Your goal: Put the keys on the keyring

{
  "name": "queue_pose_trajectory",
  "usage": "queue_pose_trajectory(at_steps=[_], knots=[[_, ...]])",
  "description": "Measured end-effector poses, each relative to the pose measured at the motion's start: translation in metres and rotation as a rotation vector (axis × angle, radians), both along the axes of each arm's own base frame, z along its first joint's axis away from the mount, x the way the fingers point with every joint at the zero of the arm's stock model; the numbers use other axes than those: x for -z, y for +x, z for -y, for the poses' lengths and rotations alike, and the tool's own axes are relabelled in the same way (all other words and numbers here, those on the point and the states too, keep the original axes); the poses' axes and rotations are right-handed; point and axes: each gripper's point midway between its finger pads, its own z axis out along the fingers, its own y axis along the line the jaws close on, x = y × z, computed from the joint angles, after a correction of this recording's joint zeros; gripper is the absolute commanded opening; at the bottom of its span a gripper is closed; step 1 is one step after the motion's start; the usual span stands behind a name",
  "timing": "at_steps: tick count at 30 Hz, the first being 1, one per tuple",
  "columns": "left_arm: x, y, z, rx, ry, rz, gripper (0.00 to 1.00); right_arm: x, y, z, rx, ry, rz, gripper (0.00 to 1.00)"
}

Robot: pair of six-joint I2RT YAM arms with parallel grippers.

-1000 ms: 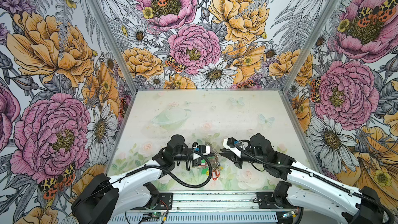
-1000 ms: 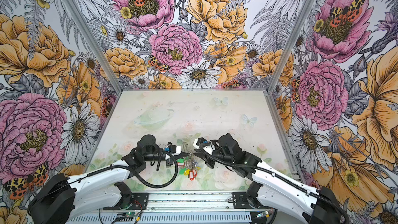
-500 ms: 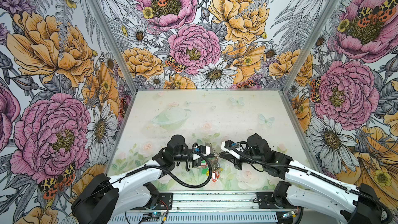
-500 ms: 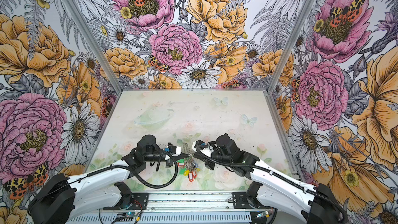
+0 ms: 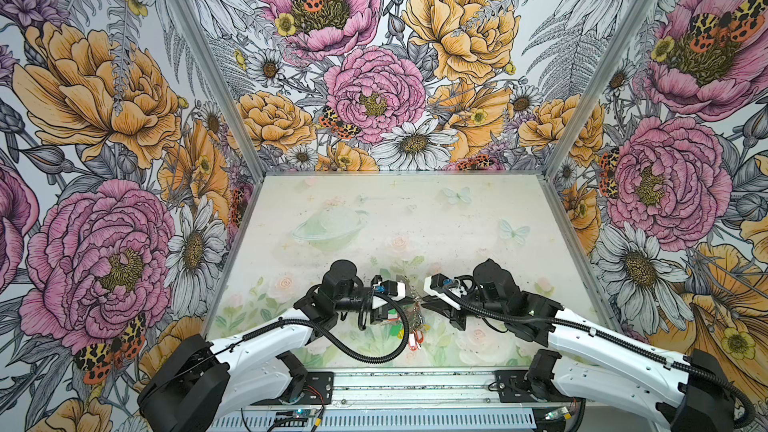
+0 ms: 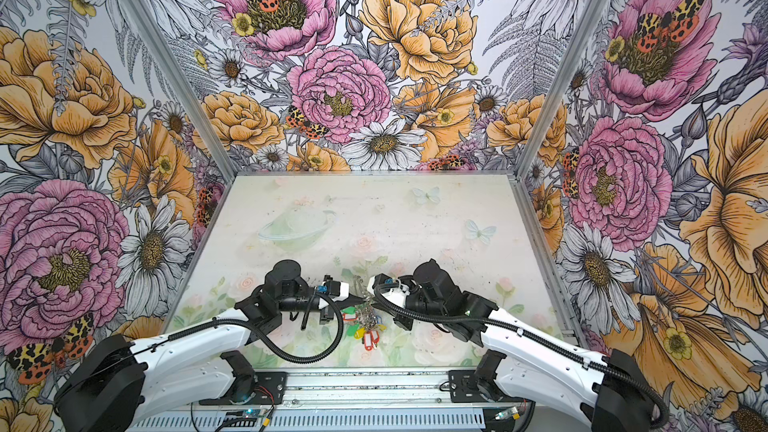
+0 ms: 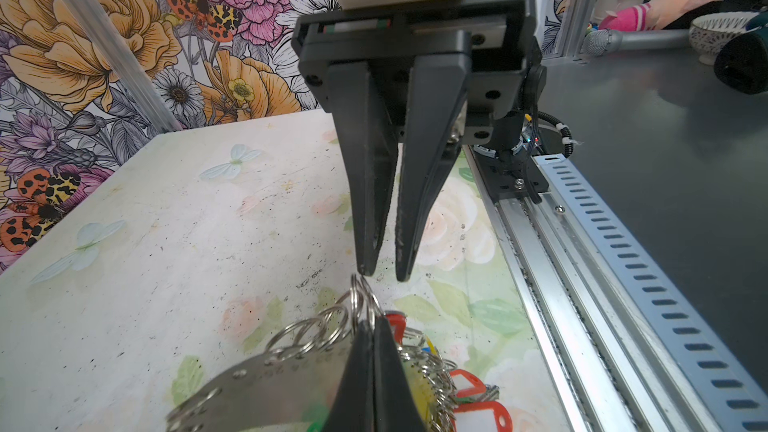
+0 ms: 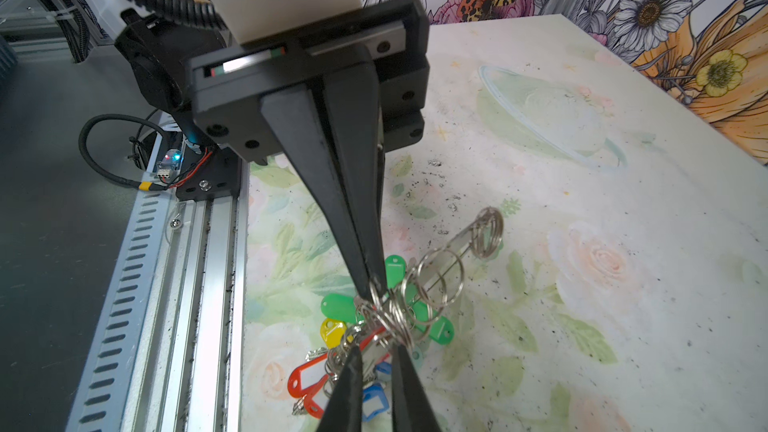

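Though flat, grey ring-edged keyring [image 7: 266, 388]

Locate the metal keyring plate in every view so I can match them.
In a top view: keyring, low centre, near the front.
In a top view: keyring, low centre too.
Left wrist: keyring, clamped in left gripper.
Right wrist: keyring, edge-on, ring-lined, mid-frame.
Shared: slotted front rail.

No writing legible anywhere from where I stand, white label windows on the red key tags [image 8: 308, 376] near the front rail look blank, faint stamped marks along the edge of the grey keyring plate [image 7: 270, 388], possibly numbers, too blurred to read
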Motion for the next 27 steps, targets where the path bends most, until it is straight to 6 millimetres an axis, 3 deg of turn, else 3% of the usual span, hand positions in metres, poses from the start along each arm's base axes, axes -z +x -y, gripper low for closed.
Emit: queue_pose_trajectory(at_steps=[27], knots=[[0.0014,-0.0086,0.0002,0.046,0.0,-0.021,0.0,0.0088,-0.0006,-0.0032,-0.014,-0.03,-0.002,0.21]])
